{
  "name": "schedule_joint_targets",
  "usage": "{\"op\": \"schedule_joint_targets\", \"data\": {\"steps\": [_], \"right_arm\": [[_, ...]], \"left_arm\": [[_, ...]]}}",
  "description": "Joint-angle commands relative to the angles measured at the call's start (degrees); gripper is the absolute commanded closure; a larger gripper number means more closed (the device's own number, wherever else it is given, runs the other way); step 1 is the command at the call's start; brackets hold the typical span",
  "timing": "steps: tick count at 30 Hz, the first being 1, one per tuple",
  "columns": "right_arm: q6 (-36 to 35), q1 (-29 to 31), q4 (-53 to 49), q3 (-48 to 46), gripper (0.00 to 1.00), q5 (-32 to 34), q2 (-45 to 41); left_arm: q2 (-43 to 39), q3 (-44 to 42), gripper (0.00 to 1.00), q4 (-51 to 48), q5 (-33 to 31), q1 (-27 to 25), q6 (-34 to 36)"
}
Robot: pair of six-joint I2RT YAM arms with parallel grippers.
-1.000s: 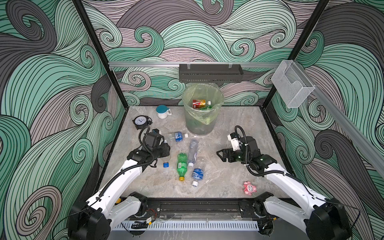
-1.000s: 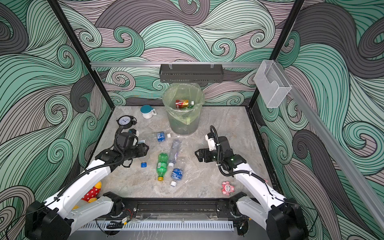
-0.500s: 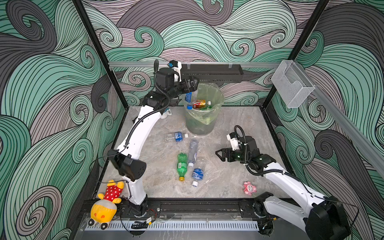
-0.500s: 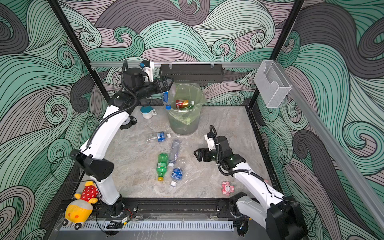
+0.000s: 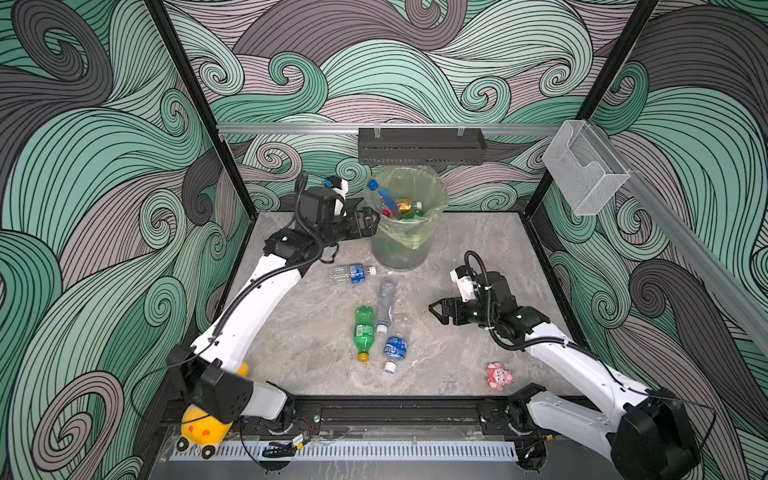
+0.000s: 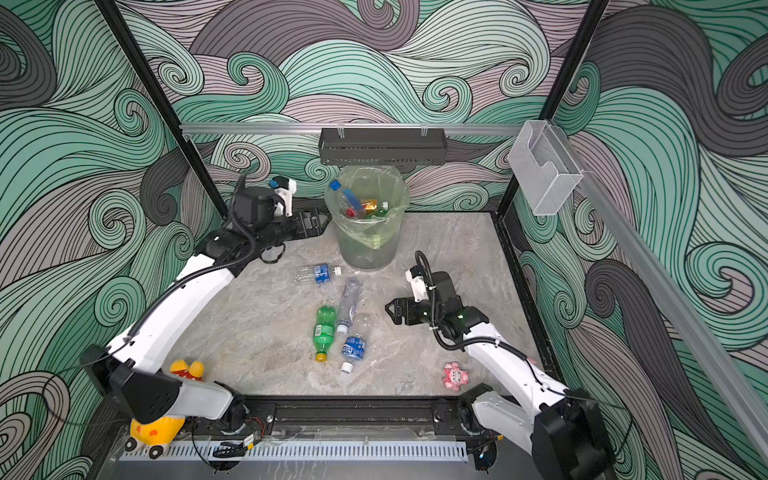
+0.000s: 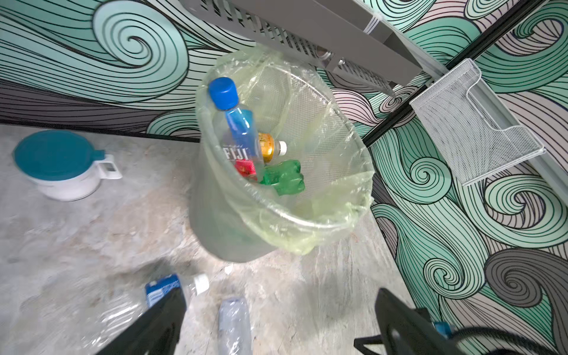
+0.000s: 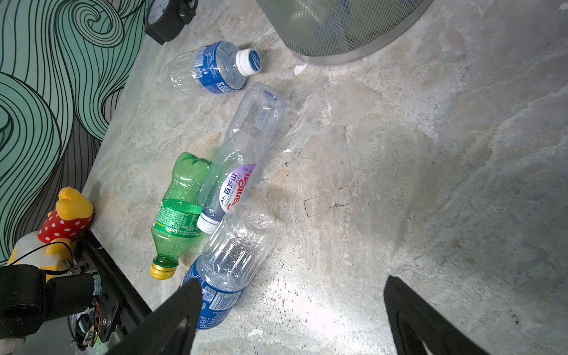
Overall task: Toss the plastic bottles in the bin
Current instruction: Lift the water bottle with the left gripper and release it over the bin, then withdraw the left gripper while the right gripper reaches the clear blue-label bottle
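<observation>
The bin (image 5: 401,249) (image 6: 365,249) stands at the back of the table, its bag rim (image 7: 307,221) near my left wrist camera. Inside it a blue-capped clear bottle (image 5: 384,199) (image 7: 236,132) leans on an orange-labelled one (image 7: 267,147) and a crushed green one (image 7: 284,178). My left gripper (image 5: 372,220) (image 7: 278,307) hangs open and empty beside the bin's left rim. On the table lie a white-capped bottle (image 5: 351,274), a long clear bottle (image 5: 385,305), a green bottle (image 5: 363,332) and a blue-labelled bottle (image 5: 395,347) (image 8: 233,255). My right gripper (image 5: 434,311) (image 8: 292,289) is open, just right of them.
A white jar with a teal lid (image 7: 61,166) sits left of the bin. A black shelf (image 5: 422,145) hangs above the bin, a clear mesh box (image 5: 582,174) on the right wall. A pink toy (image 5: 498,376), a yellow plush (image 6: 187,370) and a black gauge (image 8: 169,18) lie around.
My left arm rose from the table to the bin's rim with a blue-capped bottle, opened, then dropped back beside the rim. That bottle now leans inside the bin. The right arm stayed put.
</observation>
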Motion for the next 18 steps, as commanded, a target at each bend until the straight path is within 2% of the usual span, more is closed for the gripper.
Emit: {"op": "schedule_joint_targets", "data": {"steps": [1, 9, 18], "right_arm": [[1.1, 2.3, -0.4, 2.3, 0.09, 2.1, 1.9], [8.6, 9.9, 2.2, 2.1, 0.13, 7.6, 4.2], [13.2, 19.3, -2.2, 2.1, 0.13, 9.6, 6.2]], "left_arm": [[-5.9, -6.6, 0.01, -1.9, -4.8, 0.7, 2.7], [-18.1, -24.0, 0.01, -7.7, -10.8, 1.0, 2.5], [-28.1, -33.0, 0.01, -13.3, -14.0, 1.1, 0.5]]}}
